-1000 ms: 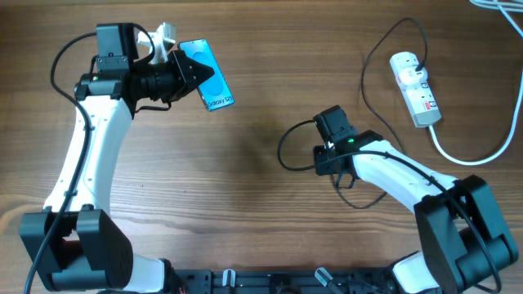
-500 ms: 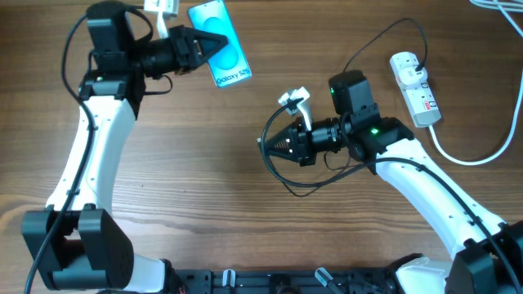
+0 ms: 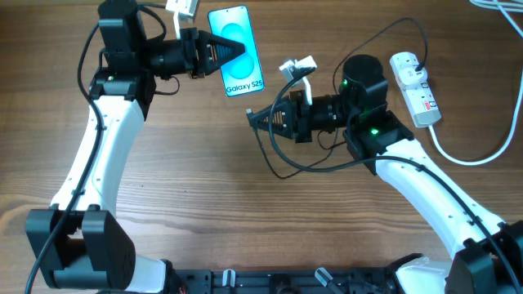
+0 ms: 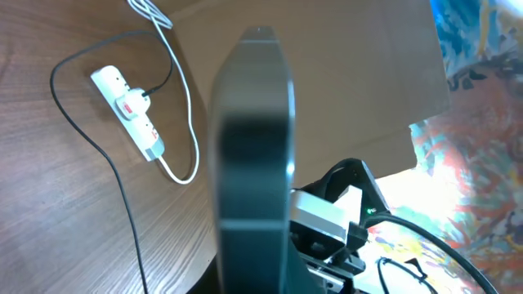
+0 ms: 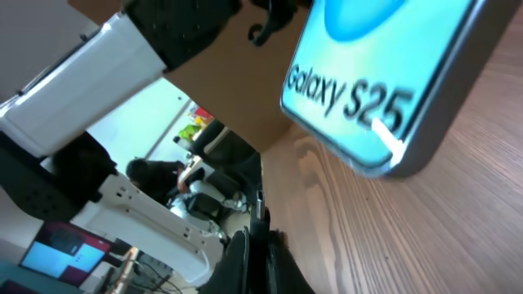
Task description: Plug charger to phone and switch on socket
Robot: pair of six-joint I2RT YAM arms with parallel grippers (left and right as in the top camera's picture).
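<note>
Wood-grain desk (image 3: 204, 196), brown, matt. Item one: turquoise-screened rectangular smartphone (image 3: 242, 70), glossy glass, white strip lettered "Galaxy S25", held near the far edge, left of centre; left gripper (image 3: 229, 52) clamped across its face and back. Item two: thin black charger cable (image 3: 282, 173), looping loosely at mid-desk; right gripper (image 3: 255, 119) pinched closed on its end, near the phone's lettered end, plug too small to make out. Item three: white elongated plastic power strip (image 3: 415, 88), red marks, by the far right corner; thick white cord (image 3: 474, 158) curving towards the right edge.
</note>
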